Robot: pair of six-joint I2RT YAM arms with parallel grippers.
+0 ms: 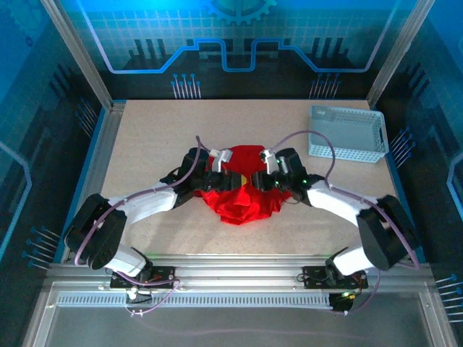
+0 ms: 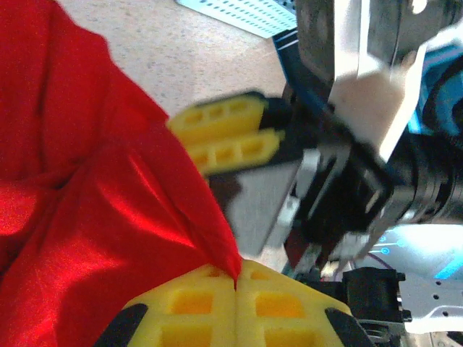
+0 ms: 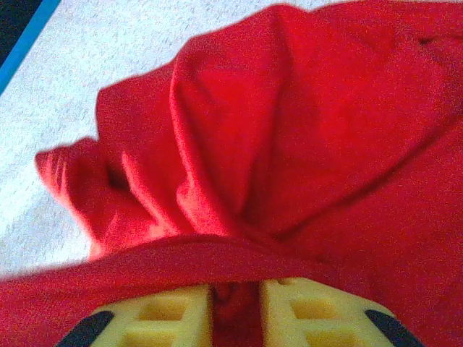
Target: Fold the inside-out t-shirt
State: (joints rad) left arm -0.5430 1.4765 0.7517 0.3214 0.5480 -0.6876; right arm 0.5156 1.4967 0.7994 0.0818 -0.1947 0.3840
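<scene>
The left jaws are closed, their yellow pads [image 2: 195, 314] pressed together on a pointed tip of the inside-out t-shirt [image 1: 242, 201]. The right jaws face them, just beside, and stand almost closed. Their yellow pads [image 3: 170, 318] do not yet nip the same red cloth that shows in the narrow gap. The shirt lies bunched in a rumpled heap on the counter [image 1: 159, 130], under and between both sets of jaws. Beyond the right jaws and off to their right, well apart, sits a white mesh basket [image 1: 340, 150]. Its pale floor shows from wall to wall.
</scene>
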